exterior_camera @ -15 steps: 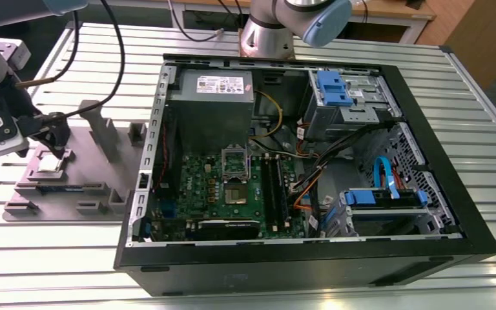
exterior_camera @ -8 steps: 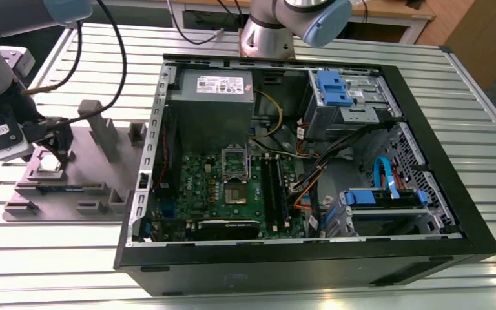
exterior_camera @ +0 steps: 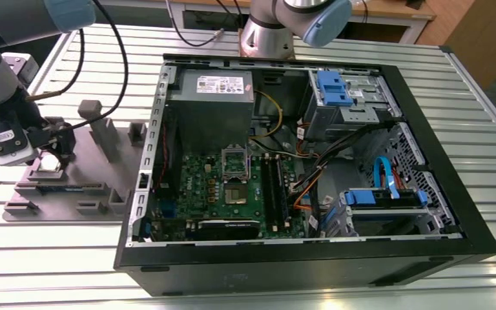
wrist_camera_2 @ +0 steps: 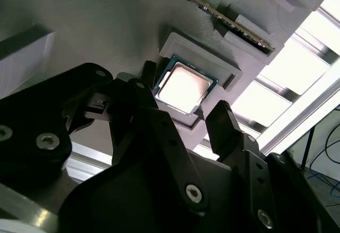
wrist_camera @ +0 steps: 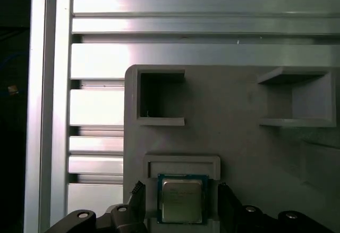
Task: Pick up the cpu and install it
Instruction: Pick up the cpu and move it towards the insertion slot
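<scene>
The cpu (wrist_camera: 181, 200) is a small square chip with a silvery top. It lies flat in a shallow pocket of the grey fixture (wrist_camera: 228, 132), and it also appears as cpu (wrist_camera_2: 183, 86). My gripper (wrist_camera: 181, 197) hangs just over it, open, with one dark finger on each side and a small gap to the chip's edges. In the exterior view the gripper (exterior_camera: 54, 154) is at the exterior view's left, over the fixture (exterior_camera: 67, 187). The green motherboard (exterior_camera: 201, 184) lies inside the open computer case (exterior_camera: 454, 194), its socket (exterior_camera: 235, 194) bare and the metal frame (exterior_camera: 233, 160) swung up.
The fixture carries upright grey posts (exterior_camera: 106, 132) and a memory stick (wrist_camera_2: 223, 17) standing in a slot. A big grey box (exterior_camera: 211, 97) with a white label, cables and blue drive brackets crowd the case. A second arm's base (exterior_camera: 270, 32) stands behind the case on the slatted metal table (exterior_camera: 59, 258).
</scene>
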Robot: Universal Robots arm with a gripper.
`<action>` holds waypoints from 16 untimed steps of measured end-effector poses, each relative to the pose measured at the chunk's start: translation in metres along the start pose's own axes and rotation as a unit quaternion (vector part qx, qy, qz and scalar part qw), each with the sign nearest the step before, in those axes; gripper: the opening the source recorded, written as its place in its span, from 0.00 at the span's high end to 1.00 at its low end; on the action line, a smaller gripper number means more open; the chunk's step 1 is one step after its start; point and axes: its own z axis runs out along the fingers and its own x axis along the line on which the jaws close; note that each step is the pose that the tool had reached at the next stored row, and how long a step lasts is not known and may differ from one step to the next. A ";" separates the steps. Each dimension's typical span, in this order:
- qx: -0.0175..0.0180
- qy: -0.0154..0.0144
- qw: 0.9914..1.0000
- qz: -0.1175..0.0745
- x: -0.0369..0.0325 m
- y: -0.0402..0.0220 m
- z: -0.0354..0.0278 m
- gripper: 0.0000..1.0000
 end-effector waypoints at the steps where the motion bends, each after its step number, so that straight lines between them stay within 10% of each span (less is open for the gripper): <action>1: 0.000 0.000 1.000 0.000 -0.0001 0.0000 0.0003 0.35; 16: 0.001 0.000 1.000 0.000 -0.0005 -0.0001 0.0036 0.35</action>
